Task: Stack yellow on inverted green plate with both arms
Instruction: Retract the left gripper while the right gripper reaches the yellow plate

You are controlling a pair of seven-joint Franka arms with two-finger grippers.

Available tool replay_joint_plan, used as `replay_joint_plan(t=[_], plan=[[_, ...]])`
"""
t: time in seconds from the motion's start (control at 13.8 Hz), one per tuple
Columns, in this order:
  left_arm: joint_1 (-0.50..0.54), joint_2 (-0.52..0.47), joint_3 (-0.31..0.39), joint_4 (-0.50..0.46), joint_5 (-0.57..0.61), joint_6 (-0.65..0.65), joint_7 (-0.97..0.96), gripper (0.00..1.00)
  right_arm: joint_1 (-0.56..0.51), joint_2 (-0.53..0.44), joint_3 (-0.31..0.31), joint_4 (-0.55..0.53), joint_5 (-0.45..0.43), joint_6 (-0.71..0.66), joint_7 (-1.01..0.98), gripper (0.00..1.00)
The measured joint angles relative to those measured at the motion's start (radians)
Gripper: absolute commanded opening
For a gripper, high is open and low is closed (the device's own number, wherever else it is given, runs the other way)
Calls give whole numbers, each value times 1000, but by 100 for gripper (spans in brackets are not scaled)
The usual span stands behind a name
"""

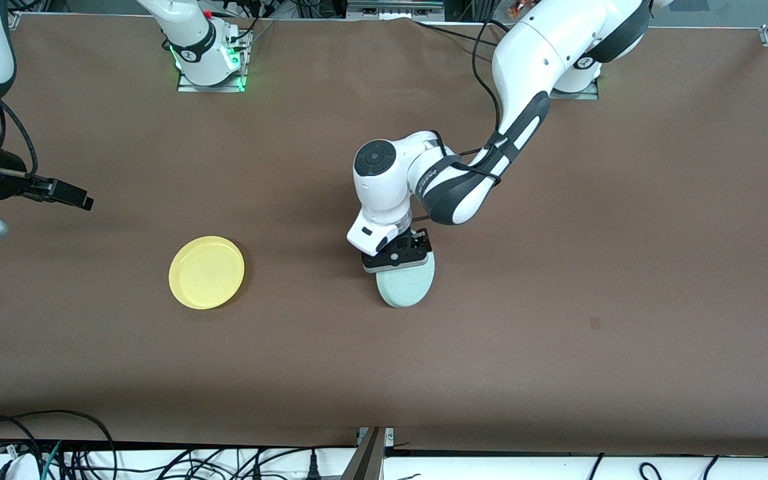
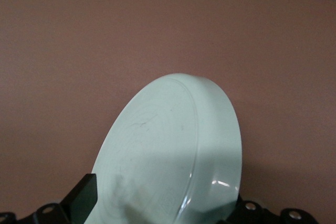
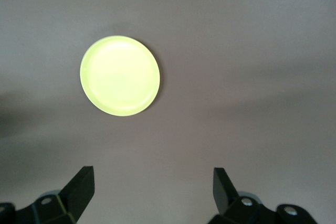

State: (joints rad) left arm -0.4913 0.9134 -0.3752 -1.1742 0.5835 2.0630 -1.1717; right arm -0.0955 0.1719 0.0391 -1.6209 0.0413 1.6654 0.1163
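My left gripper [image 1: 403, 257] is open around the rim of the green plate [image 1: 406, 283], which is tipped up on edge over the table [image 1: 557, 267]. I think I am in the middle of flipping it. Next I must let it drop flat with its bottom up and move my gripper clear.

My right gripper [image 3: 152, 192] waits with its fingers wide apart and nothing in them. The yellow [image 1: 207, 272] plate lies flat beside the green plate, toward the right arm's end.
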Motion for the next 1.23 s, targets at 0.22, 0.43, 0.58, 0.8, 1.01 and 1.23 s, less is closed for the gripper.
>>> replay_joint_plan(t=[0.22,0.43,0.58,0.8,1.01,1.23], plan=[[7,2,1,1,-98,103,-54,100,0,46,0,-4,-5,-5,-7,100],[18,8,4,-8,-134,168,-40,100,0,107,3,-46,-5,92,-21,100],[29,10,4,-8,-139,173,-14,100,2,143,10,-104,-5,194,-22,100],[60,-6,4,-2,-139,148,18,100,3,195,14,-135,-4,259,-27,100],[123,-90,3,5,-178,34,117,100,4,238,14,-136,-3,295,-33,100],[208,-232,36,-20,-327,-81,349,100,4,279,30,-142,14,341,-34,100]])
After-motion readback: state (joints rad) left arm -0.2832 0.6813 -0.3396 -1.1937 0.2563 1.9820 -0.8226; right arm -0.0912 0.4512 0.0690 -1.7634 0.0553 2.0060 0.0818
